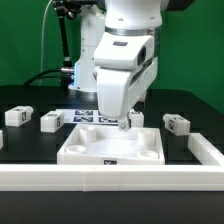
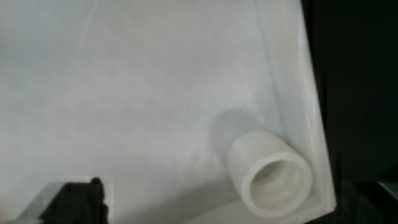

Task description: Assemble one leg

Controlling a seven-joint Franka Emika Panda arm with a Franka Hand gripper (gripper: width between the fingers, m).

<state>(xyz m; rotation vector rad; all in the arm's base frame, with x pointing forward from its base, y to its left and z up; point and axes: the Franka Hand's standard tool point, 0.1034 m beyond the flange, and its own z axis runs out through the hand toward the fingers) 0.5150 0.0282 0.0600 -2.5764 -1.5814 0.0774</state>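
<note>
The large flat white tray-like piece (image 1: 110,146) lies at the table's middle. My gripper (image 1: 124,123) hangs low over its far right corner. In the wrist view the gripper (image 2: 222,207) is over the tray's white surface (image 2: 143,90), with one round recess (image 2: 276,176) close between the jaws. One dark fingertip (image 2: 75,200) shows, far out to the side, so the jaws stand wide and hold nothing. Loose legs, small white tagged blocks, lie on the table: three at the exterior view's left (image 1: 17,116) (image 1: 50,120), one at its right (image 1: 177,124). Another white block (image 1: 137,118) sits just behind the gripper.
The marker board (image 1: 85,116) lies behind the tray. A white rail (image 1: 110,179) runs along the front edge and another white bar (image 1: 207,149) stands at the exterior view's right. The arm's base and cables are at the back.
</note>
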